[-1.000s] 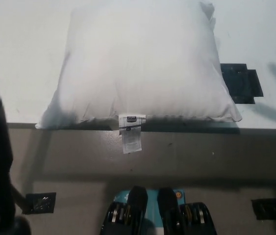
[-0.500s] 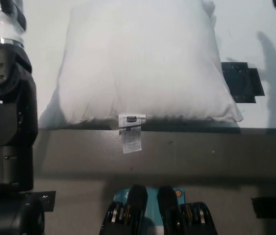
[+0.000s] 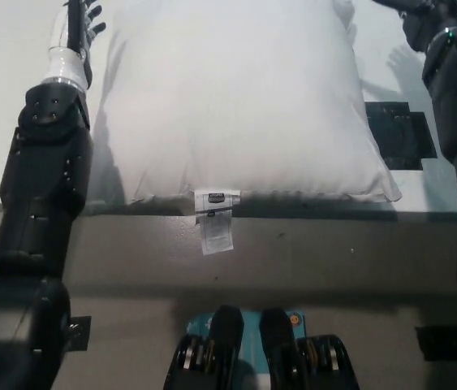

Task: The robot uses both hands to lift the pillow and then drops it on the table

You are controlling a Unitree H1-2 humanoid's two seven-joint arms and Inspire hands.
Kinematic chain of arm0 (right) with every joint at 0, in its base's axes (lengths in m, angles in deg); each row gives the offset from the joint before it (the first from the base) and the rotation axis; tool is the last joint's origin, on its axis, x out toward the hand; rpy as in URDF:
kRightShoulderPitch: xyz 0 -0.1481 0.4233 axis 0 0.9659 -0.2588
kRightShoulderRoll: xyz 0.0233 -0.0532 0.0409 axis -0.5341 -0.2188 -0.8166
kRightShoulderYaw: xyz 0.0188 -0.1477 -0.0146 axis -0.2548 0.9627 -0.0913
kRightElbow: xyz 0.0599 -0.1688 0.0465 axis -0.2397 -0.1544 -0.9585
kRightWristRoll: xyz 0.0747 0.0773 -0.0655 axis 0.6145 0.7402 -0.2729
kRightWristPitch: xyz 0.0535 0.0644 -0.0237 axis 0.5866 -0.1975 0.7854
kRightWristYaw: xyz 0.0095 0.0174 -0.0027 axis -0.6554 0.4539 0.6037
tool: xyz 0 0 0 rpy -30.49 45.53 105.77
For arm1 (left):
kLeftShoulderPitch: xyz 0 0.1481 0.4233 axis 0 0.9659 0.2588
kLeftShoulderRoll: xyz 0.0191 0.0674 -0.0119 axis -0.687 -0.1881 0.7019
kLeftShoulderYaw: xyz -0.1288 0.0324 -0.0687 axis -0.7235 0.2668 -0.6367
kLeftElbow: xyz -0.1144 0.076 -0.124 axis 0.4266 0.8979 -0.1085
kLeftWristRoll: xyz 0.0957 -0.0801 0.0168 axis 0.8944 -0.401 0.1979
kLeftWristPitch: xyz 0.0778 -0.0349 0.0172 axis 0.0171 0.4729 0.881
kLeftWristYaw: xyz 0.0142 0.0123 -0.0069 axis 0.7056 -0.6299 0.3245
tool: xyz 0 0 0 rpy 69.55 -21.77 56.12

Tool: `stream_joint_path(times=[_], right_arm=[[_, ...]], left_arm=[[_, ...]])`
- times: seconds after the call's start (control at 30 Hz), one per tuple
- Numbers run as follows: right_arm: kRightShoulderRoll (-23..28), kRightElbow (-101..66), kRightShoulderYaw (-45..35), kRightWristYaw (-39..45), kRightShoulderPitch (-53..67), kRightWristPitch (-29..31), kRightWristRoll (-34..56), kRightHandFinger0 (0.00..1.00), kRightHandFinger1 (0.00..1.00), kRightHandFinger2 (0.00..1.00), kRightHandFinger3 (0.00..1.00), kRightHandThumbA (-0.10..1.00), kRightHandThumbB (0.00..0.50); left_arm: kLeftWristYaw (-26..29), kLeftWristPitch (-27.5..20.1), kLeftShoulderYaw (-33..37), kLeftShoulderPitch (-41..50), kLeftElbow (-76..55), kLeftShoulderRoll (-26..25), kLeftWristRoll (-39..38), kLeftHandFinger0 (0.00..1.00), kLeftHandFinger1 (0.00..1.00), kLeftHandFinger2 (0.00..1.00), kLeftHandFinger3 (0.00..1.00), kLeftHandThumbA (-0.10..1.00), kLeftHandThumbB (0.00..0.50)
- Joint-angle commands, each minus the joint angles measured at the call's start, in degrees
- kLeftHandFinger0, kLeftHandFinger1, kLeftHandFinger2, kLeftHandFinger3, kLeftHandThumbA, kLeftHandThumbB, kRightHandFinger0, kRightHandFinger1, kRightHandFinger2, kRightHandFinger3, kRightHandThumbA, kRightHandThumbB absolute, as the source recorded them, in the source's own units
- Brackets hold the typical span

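Note:
A large white pillow (image 3: 232, 101) lies flat on the white table (image 3: 9, 162), its near edge along the table's front edge and a white label (image 3: 216, 221) hanging over it. My white left hand (image 3: 79, 20) is up at the pillow's far left side, open with fingers apart, close beside the pillow but not holding it. At the top right, my black right hand (image 3: 411, 8) is near the pillow's far right corner and partly cut off by the picture's edge. It holds nothing, and its shadow on the table shows spread fingers.
A black tape patch (image 3: 400, 136) is stuck on the table just right of the pillow. The table's front edge (image 3: 309, 213) runs across the middle, with grey floor below. Small black marks (image 3: 443, 343) lie on the floor.
Both arms have swung down into view and reached forward, one along each side of the pillow. The hands now flank its far corners. The pillow has not moved.

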Motion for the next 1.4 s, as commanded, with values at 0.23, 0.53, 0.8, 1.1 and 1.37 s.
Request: stream_joint_path(times=[0.23,0.53,0.8,1.1,1.37], right_arm=[[-0.38,5.24,2.5,2.03,-0.34,3.55,1.71,1.0,1.0,1.0,1.0,1.0,0.367],[-1.44,9.57,4.58,1.25,-0.33,6.99,0.65,1.0,1.0,1.0,1.0,1.0,0.32],[-2.51,13.67,10.65,0.1,1.16,12.31,-2.7,1.0,1.0,1.0,1.0,1.0,0.335],[-6.48,18.52,17.48,0.25,6.21,17.87,-4.84,1.0,1.0,1.0,1.0,1.0,0.262],[-7.49,20.12,19.23,0.06,8.34,17.46,-5.19,1.0,1.0,1.0,1.0,1.0,0.239]], left_arm=[[-0.29,-7.3,-0.94,-1.37,15.35,-2.66,-1.79,1.0,1.0,1.0,1.0,1.0,0.228],[0.04,-8.12,-0.48,-1.4,17.98,-3.04,-1.63,1.0,1.0,1.0,1.0,1.0,0.209],[-1.77,-11.9,-1.22,-0.35,19.15,-2.03,-3.11,1.0,1.0,1.0,1.0,1.0,0.246],[-3.99,-15.91,-1.22,3.22,21.36,4.45,-4.31,1.0,1.0,1.0,1.0,1.0,0.213],[-4.21,-15.84,1.41,3.66,22.35,7.47,-2.2,1.0,1.0,1.0,1.0,1.0,0.22]])
